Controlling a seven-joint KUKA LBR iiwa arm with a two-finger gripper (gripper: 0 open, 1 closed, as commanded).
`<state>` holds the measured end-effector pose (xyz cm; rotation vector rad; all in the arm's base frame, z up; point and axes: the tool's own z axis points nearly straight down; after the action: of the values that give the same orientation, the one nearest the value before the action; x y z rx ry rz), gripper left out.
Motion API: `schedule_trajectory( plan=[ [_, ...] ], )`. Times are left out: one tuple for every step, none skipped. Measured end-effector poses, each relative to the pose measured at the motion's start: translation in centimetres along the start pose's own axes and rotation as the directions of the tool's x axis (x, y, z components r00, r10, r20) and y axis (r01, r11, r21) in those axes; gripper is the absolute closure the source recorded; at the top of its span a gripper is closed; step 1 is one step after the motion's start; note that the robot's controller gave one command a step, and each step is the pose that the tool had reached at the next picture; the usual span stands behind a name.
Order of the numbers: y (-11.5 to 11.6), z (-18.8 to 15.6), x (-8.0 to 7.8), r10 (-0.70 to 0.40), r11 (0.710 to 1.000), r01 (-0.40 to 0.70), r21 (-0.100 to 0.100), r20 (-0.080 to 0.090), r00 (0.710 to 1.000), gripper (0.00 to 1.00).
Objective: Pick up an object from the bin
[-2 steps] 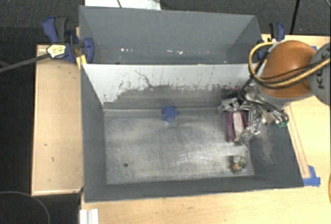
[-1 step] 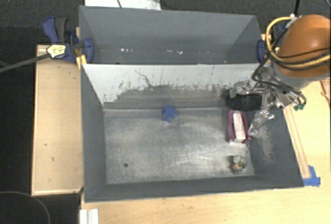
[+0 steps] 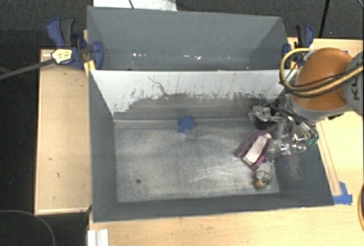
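The tool (image 3: 277,145) sits beside a flat purple packet (image 3: 254,149) near the right wall of the bin (image 3: 170,174); its width I cannot tell

Bin (image 3: 165,168): grey metal, matt, floor scuffed pale in the middle and right, far wall scratched with dark streaks. Small blue thing (image 3: 185,124) by far wall: matt, crumpled-looking, material unclear. Purple flat piece (image 3: 254,150) at right: smooth, plastic look, slight sheen. Gripper (image 3: 280,144): bare glinting metal. Orange wrist cover (image 3: 321,77): smooth, glossy.

dim even light; pale glare on bin (image 3: 187,83) back wall
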<state>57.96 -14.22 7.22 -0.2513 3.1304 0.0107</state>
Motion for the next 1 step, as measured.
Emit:
schedule_trajectory(
  plan=[
    [0.99,0.0,3.14,-0.502,0.865,0.502,0.005,0.007,0.865,0.0]
  ],
)
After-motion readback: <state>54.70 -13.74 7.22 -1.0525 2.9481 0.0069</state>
